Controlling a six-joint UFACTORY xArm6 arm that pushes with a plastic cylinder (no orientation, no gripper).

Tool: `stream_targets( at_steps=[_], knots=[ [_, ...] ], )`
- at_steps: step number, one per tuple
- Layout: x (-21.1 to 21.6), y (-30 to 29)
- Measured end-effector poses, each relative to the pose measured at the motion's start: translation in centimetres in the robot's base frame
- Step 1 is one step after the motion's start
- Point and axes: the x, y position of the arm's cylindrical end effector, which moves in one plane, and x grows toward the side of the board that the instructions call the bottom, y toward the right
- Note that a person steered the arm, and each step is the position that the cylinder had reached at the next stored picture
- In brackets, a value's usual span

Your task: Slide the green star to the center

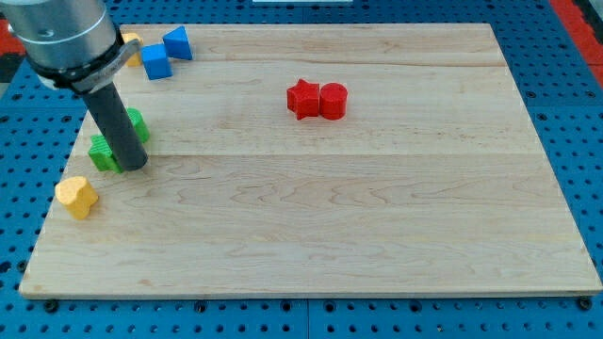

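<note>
Two green blocks sit at the view's left, partly hidden behind my rod. One green block (103, 153) lies to the lower left of the rod and looks star-shaped. The other green block (138, 122) shows just above and right of it; its shape is hidden. My tip (132, 167) rests on the wooden board (330, 235) right against the lower green block, on its right side.
A yellow block (76, 197) lies near the board's left edge, below the green ones. Two blue blocks (155, 62) (178, 42) sit at the top left, with a yellow block (130, 44) partly hidden by the arm. A red star (302, 98) touches a red round block (333, 100) at upper centre.
</note>
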Motion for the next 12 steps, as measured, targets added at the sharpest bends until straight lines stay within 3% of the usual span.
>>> stream_targets(
  at_steps=[3, 4, 5, 6, 7, 8, 10, 11, 12],
  knots=[
    [-8.1, 3.6],
    [-9.8, 9.8],
    [-11.8, 1.4],
    [-10.8, -7.4],
    [-3.1, -8.6],
    [-1.8, -3.5],
    [-5.0, 2.9],
    [-4.4, 4.0],
    [-3.6, -1.0]
  ],
)
